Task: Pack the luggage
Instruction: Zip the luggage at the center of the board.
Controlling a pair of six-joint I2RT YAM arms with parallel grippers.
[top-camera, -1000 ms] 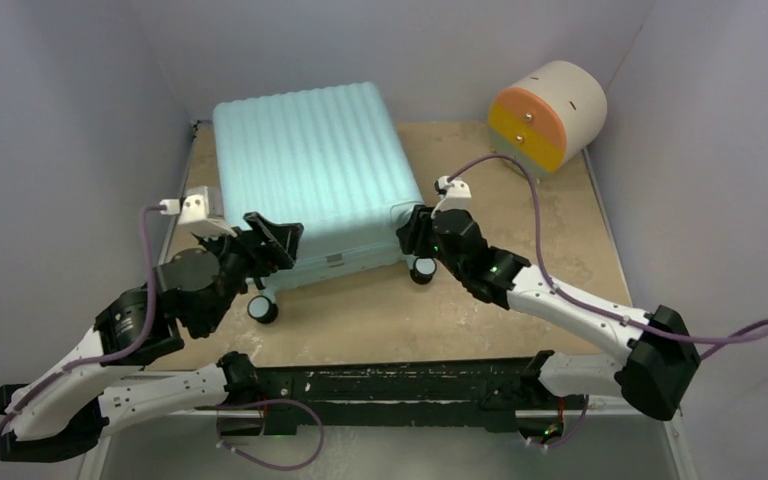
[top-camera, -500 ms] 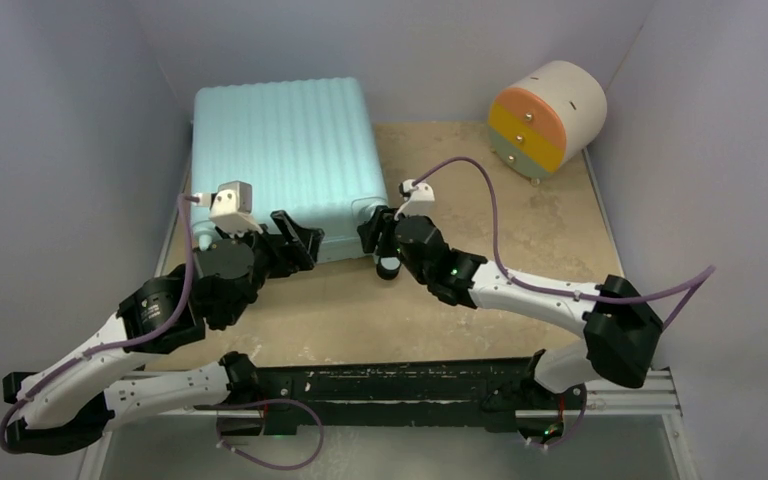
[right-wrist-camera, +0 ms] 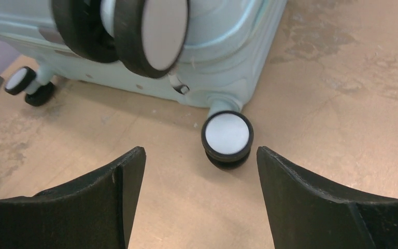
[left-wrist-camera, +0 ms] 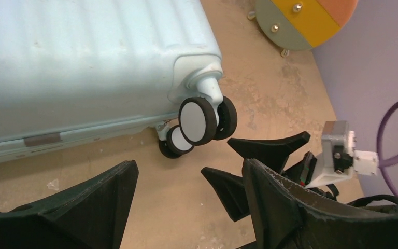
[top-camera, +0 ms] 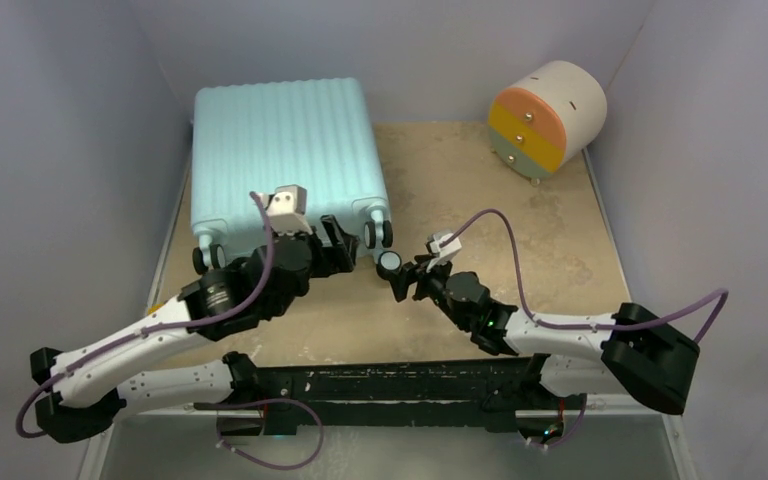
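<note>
- Left arm (top-camera: 130, 345): from its base at the near-left corner it stretches diagonally up and to the right, high over the table (top-camera: 520, 230), with the wrist camera riding on top.
- Luggage (top-camera: 280, 150): closed and lying flat, ribbed shell up, in the rear-left part of the table close to the left wall. Its wheeled end faces the arms.
- Left gripper (top-camera: 338, 248): set at the luggage's near edge, closer to the right-hand wheeled corner. The fingers (left-wrist-camera: 98, 202) are spread wide and released, with only bare table between them.
- Corner wheels (top-camera: 378, 235): black-and-white casters at the luggage's near-right corner. The lower wheel (top-camera: 390, 262) stands out towards the arms.
- Right gripper (top-camera: 403, 283): just right of the lower wheel and pointing towards it. The fingers (right-wrist-camera: 311, 192) are parted and grasp nothing; the wheel sits ahead of the gap, not within it.
- Right arm (top-camera: 560, 325): reaches left from its near-right base, forearm low and nearly level, with a purple cable (top-camera: 520, 270) looping above.
- Drawer unit (top-camera: 545, 115): in the rear-right corner, well apart from the luggage.
</note>
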